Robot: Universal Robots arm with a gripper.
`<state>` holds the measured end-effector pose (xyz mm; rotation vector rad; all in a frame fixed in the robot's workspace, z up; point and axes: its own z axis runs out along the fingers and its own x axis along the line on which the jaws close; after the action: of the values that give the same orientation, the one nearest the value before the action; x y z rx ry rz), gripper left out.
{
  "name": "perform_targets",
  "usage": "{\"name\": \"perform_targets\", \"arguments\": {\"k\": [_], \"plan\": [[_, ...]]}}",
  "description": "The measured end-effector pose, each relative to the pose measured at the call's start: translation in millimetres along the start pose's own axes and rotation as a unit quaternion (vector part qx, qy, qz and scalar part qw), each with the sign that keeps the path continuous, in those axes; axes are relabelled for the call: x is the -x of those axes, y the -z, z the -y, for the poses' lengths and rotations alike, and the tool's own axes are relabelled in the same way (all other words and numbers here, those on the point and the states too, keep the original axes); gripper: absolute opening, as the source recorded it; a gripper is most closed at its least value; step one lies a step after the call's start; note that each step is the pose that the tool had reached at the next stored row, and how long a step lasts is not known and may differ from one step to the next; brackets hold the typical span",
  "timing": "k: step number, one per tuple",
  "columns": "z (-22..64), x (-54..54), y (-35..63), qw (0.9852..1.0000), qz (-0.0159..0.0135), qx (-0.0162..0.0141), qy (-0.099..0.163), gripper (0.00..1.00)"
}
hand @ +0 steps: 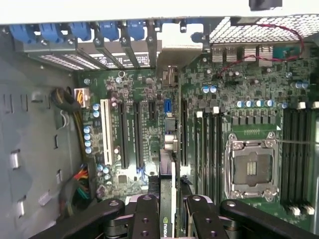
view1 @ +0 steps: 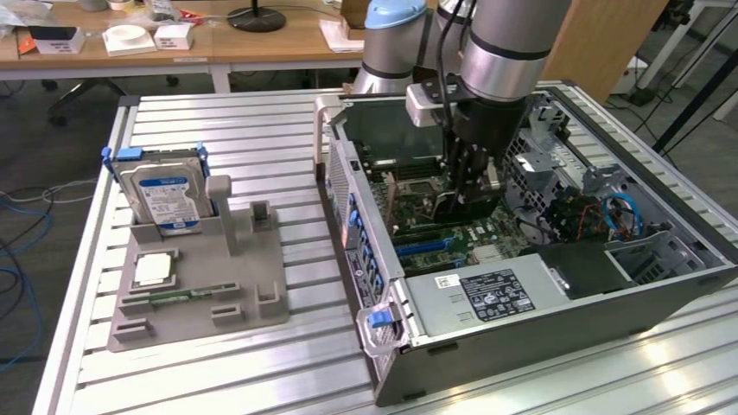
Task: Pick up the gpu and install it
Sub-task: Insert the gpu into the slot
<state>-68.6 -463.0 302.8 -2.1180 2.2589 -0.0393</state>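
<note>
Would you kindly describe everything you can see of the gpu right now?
The gpu is a thin card seen edge-on, held upright between the gripper's black fingers, with a green board, a logo near the grip and a silver end bracket. It hangs inside the open computer case, above the motherboard's expansion slots, among long black slots.

The black claw (hand: 172,209) grips a green card (hand: 168,199). Past it lies a green motherboard (hand: 149,124) with black slots and one white slot (hand: 105,132). Blue clips (hand: 79,31) line the far edge.
</note>
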Motion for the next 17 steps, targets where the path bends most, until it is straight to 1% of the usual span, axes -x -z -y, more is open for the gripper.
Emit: {"name": "perform_targets", "arguments": {"k": [13, 17], "plan": [[-2.4, -1.2, -23.0, 1.0, 0.0001, -0.0011, 0.001, 0.26], [-7.9, -1.5, -29.9, 1.0, 0.0003, -0.0046, 0.001, 0.26]]}}
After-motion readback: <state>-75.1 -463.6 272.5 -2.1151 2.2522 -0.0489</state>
